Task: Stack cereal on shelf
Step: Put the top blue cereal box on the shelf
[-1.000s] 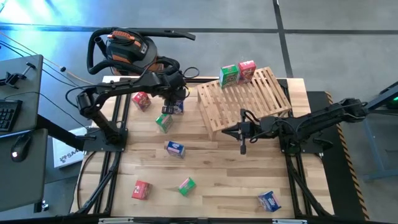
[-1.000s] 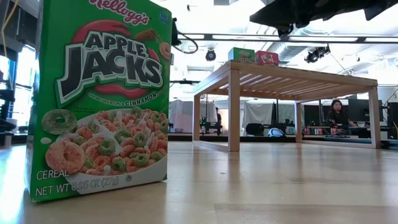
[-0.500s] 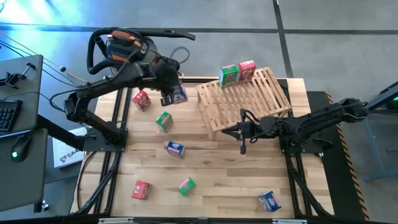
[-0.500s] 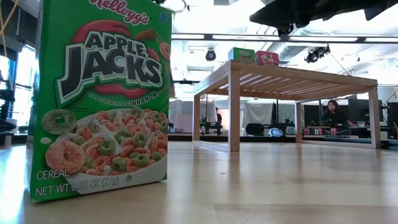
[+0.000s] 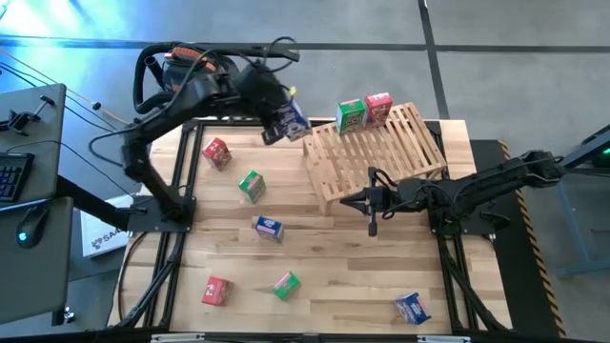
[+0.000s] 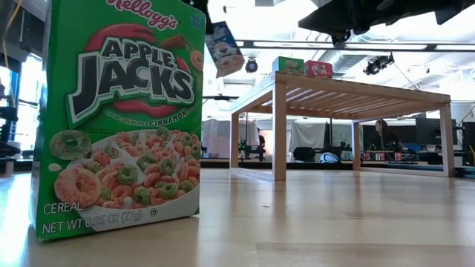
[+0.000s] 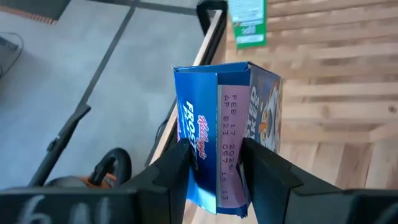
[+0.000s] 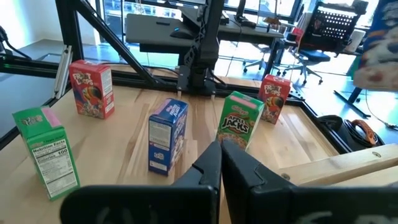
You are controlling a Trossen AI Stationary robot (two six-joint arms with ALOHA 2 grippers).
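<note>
High view, left to right: a red box point(image 5: 216, 152) stands near the table's point(image 5: 353, 276) far left corner, a green box point(image 5: 252, 185) just nearer, a blue box point(image 5: 269, 227) toward the middle. Along the near edge lie a red box point(image 5: 216, 291) and a green box point(image 5: 286, 284), and a blue box point(image 5: 413, 307) sits near the right corner.

Above the far edge, the left gripper point(image 5: 279, 122) holds a blue box point(image 5: 289, 118) in the air, tilted, just left of the shelf point(image 5: 375, 153). In the left wrist view its fingers point(image 7: 171, 171) pinch this box point(image 7: 225, 134) from both sides, the date-stamped end flap facing the camera, slats and a green box point(image 7: 247, 23) beyond it. In the low view the held box point(image 6: 224, 48) hangs clear above the table, left of the shelf point(image 6: 341, 96).

On the shelf's far edge stand a green box point(image 5: 351, 115) and a red box point(image 5: 378, 108), side by side and touching; the low view shows them point(image 6: 288, 65) point(image 6: 319, 70) on top of the shelf.

The right gripper point(image 5: 372, 227) hovers just in front of the shelf's near edge, pointing almost level to the left, fingers pressed together and holding nothing. Its wrist view shows the closed fingers point(image 8: 211, 165) and four boxes on the table beyond: green point(image 8: 46, 151), red point(image 8: 92, 88), blue point(image 8: 168, 135), and green point(image 8: 240, 121), with another red point(image 8: 275, 98) behind.

A large green box point(image 6: 119, 111) fills the low view's left.
</note>
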